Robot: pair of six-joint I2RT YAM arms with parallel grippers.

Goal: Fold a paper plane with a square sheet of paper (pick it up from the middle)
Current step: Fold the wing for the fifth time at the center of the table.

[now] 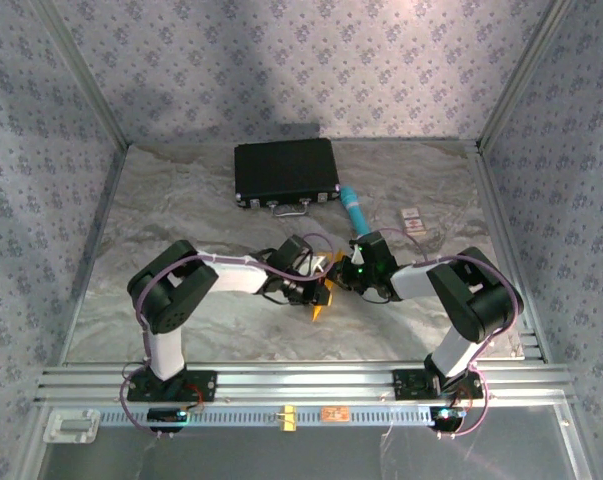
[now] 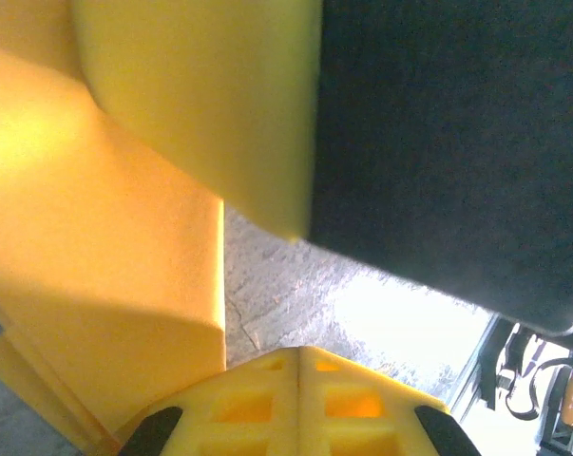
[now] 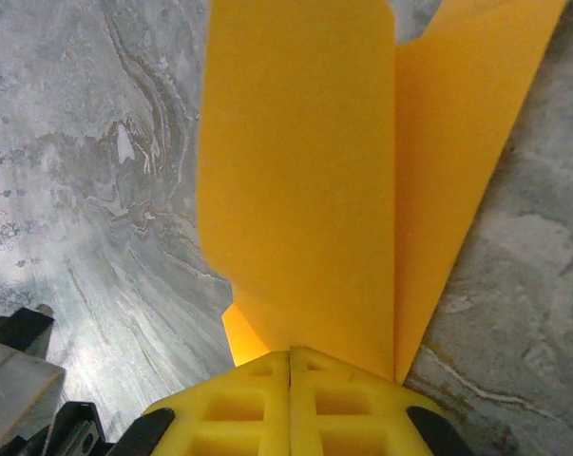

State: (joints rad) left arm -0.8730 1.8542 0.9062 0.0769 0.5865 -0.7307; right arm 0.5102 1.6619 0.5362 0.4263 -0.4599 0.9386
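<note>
At the middle of the table (image 1: 161, 200), just ahead of the arm bases, your two grippers meet tip to tip. Your left gripper (image 2: 297, 353) has its jaws pressed flat together. The sheet of paper (image 2: 96, 237) lies against its left side, and you cannot tell from its wrist view whether any paper is pinched.

Your right gripper (image 3: 290, 353) is clamped, and the orange-yellow paper rises straight out of the seam between its jaws, folded into two panels along a sharp crease. From above, a pointed corner of the paper hangs just below the two grippers.

Just beyond the right gripper lies a teal tube (image 1: 356, 210), with a small card (image 1: 412, 220) near it to the right. Farthest back sits a black case (image 1: 286, 172), shut and flat on the table.
</note>
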